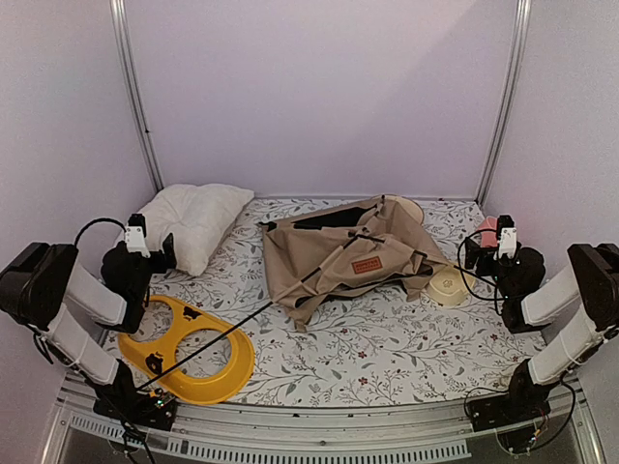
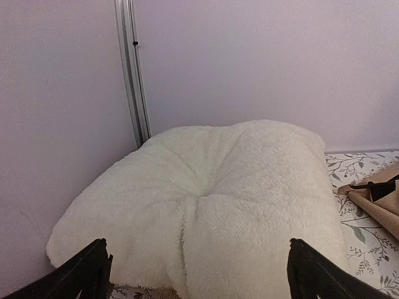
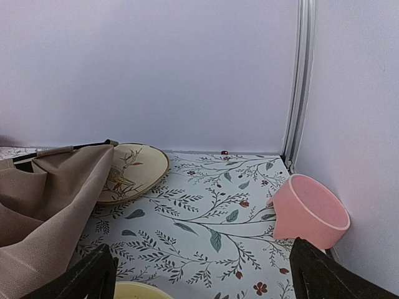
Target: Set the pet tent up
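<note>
Top view. We count one pet tent (image 1: 348,256), lying collapsed and crumpled at the middle of the floral surface (image 1: 387,358), with its single brown label patch (image 1: 366,265) facing up. One thin black pole (image 1: 232,326) runs out of the canvas toward the near left and crosses over one yellow tray (image 1: 237,360), which has two holes. One white pillow (image 1: 193,222) lies at the far left. One cream bowl (image 1: 448,285) sits just beside the tent's right edge. One pink bowl (image 1: 486,227) rests tilted near the right wall. One round patterned plate (image 3: 134,171) is partly covered by the canvas.

Wrist views. We see two end effectors. The left end effector (image 2: 199,274) faces the pillow with its fingers spread wide, holding nothing. The right end effector (image 3: 202,274) is likewise spread wide and holds nothing. It faces the bare surface between the tent and the pink bowl.
</note>
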`<state>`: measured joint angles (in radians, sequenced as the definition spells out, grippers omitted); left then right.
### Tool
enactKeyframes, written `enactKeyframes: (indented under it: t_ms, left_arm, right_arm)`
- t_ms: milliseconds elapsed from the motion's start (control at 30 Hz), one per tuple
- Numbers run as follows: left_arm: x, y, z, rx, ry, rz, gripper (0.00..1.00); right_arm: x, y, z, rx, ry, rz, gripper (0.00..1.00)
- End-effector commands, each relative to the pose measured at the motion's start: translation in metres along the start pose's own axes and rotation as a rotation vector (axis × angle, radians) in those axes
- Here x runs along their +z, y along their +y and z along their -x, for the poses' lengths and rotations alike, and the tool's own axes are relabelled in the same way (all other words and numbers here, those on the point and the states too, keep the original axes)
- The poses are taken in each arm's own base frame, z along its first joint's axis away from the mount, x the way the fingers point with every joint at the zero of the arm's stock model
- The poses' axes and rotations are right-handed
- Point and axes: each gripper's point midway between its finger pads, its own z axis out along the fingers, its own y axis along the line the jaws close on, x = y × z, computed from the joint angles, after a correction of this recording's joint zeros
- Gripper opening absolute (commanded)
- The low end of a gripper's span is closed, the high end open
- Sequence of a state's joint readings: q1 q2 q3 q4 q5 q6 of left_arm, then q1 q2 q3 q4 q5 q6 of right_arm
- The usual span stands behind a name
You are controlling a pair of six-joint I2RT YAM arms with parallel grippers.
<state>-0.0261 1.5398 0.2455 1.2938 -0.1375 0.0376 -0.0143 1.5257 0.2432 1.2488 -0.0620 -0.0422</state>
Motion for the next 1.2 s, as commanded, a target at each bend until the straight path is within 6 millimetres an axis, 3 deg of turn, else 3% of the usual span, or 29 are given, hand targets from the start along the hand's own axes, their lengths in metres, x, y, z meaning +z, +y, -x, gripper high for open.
enactKeyframes:
  t_ms: [0,133,233,367,467,567,700,800,933,967,1067,1167]
  left_arm:
    - [0.001,-0.003,-0.001,-0.003,0.002,-0.019,0.99]
    - [-0.002,0.017,0.013,-0.035,-0.013,0.113,1.0]
    - [0.003,0.009,0.026,-0.005,0.02,0.107,0.99]
    - [-0.001,-0.01,0.061,-0.026,-0.049,0.061,0.99]
    - [0.001,-0.032,0.082,-0.066,-0.034,-0.033,0.99]
    - [0.0,-0.068,0.103,-0.059,0.001,-0.155,0.99]
    - [-0.025,-0.13,0.129,-0.041,0.009,-0.352,0.99]
    - [-0.043,-0.167,0.139,-0.022,0.041,-0.446,0.99]
    - [-0.064,-0.196,0.146,-0.037,0.112,-0.517,1.0]
    - [-0.069,-0.2,0.148,-0.051,0.129,-0.539,1.0]
    - [-0.082,-0.2,0.156,-0.108,0.161,-0.59,0.99]
    - [-0.09,-0.191,0.161,-0.144,0.165,-0.582,0.99]
  right_arm:
    - [0.004,-0.001,0.006,0.0,-0.019,0.001,0.99]
    - [0.003,-0.001,0.005,0.0,-0.017,-0.001,0.99]
    - [0.003,-0.003,0.005,0.001,-0.019,-0.012,0.99]
    - [-0.006,-0.006,0.012,0.011,-0.053,-0.034,0.99]
    - [-0.012,-0.004,0.025,0.008,-0.08,-0.032,0.99]
    - [-0.011,0.003,0.052,-0.022,-0.083,-0.057,0.99]
    - [-0.007,0.016,0.09,0.162,-0.018,-0.029,0.99]
    - [-0.015,0.048,0.113,0.215,0.023,0.039,0.99]
    - [-0.04,0.128,0.136,0.114,0.056,0.157,0.99]
    - [-0.048,0.153,0.136,0.089,0.082,0.214,0.99]
    - [-0.068,0.202,0.129,0.029,0.17,0.301,0.99]
    - [-0.086,0.229,0.117,-0.038,0.218,0.319,0.99]
